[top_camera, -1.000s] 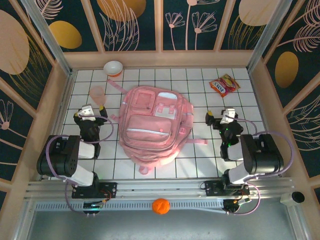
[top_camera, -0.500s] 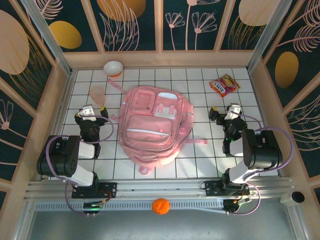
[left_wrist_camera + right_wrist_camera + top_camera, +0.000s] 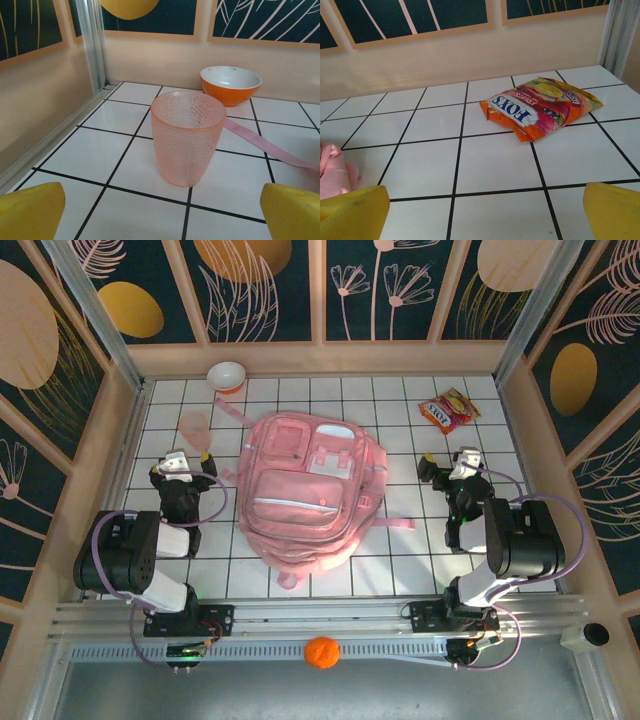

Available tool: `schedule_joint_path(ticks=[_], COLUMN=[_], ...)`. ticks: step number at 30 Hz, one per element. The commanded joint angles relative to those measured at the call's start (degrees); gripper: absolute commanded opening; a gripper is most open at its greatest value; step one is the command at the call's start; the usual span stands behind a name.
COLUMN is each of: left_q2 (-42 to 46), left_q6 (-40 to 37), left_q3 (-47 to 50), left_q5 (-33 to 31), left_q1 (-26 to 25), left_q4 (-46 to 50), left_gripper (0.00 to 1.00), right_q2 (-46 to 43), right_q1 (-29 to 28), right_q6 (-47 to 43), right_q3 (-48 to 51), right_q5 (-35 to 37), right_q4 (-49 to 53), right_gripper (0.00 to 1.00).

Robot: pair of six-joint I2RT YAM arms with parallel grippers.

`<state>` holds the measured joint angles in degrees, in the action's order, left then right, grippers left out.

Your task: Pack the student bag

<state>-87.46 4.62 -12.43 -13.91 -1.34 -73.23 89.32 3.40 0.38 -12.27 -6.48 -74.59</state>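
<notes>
Left arm (image 3: 135, 560) and right arm (image 3: 518, 540): black joint housings, white link covers, a looping lilac cable (image 3: 96, 542) on each. Left gripper (image 3: 161, 214) and right gripper (image 3: 483, 213) carry yellow fingertips (image 3: 30, 212).

Left arm (image 3: 150, 545) folded low, jaws wide apart, empty, right arm (image 3: 512, 540) folded alike, jaws spread, empty

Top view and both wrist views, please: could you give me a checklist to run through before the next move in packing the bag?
1. Right hand open and empty: ok.
2. Left hand open and empty: ok.
3. Packet lying flat ahead of the right hand, nothing on it: ok.
4. Cup upright ahead of the left hand, apart from its fingers: ok.
5. Bag lying between the two hands: ok.
6. A bag pocket unzipped to take things: cannot tell.
</notes>
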Motion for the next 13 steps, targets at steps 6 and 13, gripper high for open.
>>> schedule_joint_path(ticks=[6,13], left_q2=[0.4,0.4], left_q6=[1.0,1.0], left_q3=[-0.6,-0.5], left_q5=[0.5,0.6], left_q1=[0.3,0.3], left_q4=[-0.8,-0.9], left_gripper=[0.99,0.99], right_q2=[0.2,0.2], right_q1=[0.0,0.0], right_q6=[0.5,0.5], right_q3=[-0.7,-0.6], right_q5=[0.3,0.3], right_q4=[-0.6,-0.6], right_gripper=[0.99,0.99])
